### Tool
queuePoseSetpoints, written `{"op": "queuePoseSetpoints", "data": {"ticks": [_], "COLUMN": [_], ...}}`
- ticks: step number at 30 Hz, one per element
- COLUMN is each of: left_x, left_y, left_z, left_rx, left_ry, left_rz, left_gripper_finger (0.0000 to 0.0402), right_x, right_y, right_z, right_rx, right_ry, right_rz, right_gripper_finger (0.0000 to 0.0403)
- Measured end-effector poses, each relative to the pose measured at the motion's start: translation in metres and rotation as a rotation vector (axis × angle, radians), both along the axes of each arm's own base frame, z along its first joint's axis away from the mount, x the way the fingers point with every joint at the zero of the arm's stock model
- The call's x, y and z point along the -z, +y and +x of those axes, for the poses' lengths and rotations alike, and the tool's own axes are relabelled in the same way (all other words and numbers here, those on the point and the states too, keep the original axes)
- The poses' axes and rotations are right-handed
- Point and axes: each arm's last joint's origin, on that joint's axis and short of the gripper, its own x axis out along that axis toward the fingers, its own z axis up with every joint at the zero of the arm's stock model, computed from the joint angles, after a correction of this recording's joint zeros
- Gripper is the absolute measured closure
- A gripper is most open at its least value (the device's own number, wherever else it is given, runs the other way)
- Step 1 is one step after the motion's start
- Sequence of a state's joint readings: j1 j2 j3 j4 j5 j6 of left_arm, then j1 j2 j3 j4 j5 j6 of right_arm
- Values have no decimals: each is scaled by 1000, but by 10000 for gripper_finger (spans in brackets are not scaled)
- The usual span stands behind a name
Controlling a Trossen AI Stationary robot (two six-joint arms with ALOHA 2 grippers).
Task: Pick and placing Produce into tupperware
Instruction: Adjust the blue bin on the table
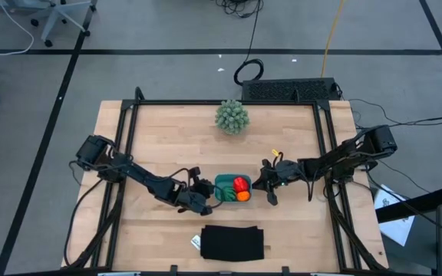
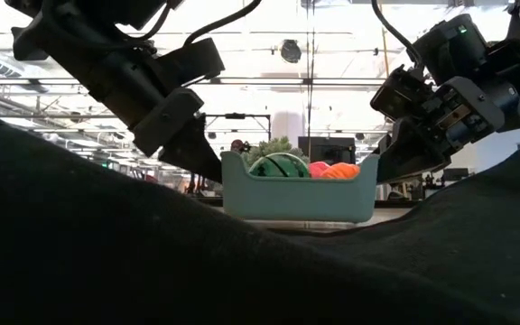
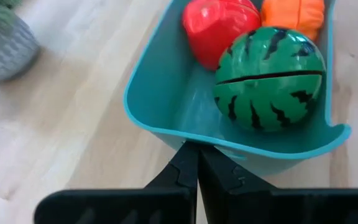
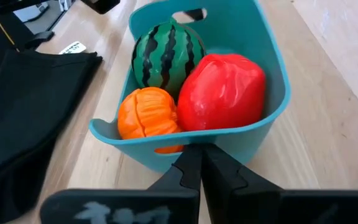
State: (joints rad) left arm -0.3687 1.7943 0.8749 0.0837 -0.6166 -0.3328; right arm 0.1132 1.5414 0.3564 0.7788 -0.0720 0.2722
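All three produce pieces sit inside the teal tupperware point(image 1: 232, 188): watermelon ball point(image 3: 269, 78), orange ball point(image 4: 148, 114), red tomato ball point(image 4: 222, 92). The watermelon is at the end nearer the left arm; the tomato and orange lie side by side at the end nearer the right arm. No fruit is visible loose on the table point(image 1: 167, 138). Judgement: placing looks complete; what is left, at most, is backing both arms away.

Left gripper point(image 1: 202, 201): low at the container's left end, fingers point(image 3: 188, 171) pressed together, tips against or just beside the outer wall, holding nothing. Right gripper point(image 1: 269, 184): at the opposite end, fingers point(image 4: 201, 165) likewise together and empty, tips just at the wall below the orange.

Surroundings: spiky pale-green plant point(image 1: 231, 116) in a pot at the far edge of the table, well apart from the container. Flat black cloth point(image 1: 232, 241) near the front edge, with a small label point(image 1: 196, 242) beside it. Neither blocks a retreat. Possible risk: both grippers flank the light container closely, so a careless withdrawal could nudge it.
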Motion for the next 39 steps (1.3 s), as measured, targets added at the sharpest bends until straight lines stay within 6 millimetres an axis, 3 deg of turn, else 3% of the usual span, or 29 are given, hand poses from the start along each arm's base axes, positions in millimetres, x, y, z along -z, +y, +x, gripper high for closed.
{"op": "queuePoseSetpoints", "data": {"ticks": [33, 39], "left_x": [4, 5], "left_y": [5, 4], "left_z": [-2, -3], "left_rx": [-12, 6], "left_ry": [54, 65], "left_rz": [-59, -62], "left_gripper_finger": [394, 361], "right_x": [4, 5], "right_y": [0, 0], "right_z": [-2, -3], "right_rx": [30, 28], "right_ry": [60, 71], "right_rz": [63, 63], "right_gripper_finger": [380, 378]}}
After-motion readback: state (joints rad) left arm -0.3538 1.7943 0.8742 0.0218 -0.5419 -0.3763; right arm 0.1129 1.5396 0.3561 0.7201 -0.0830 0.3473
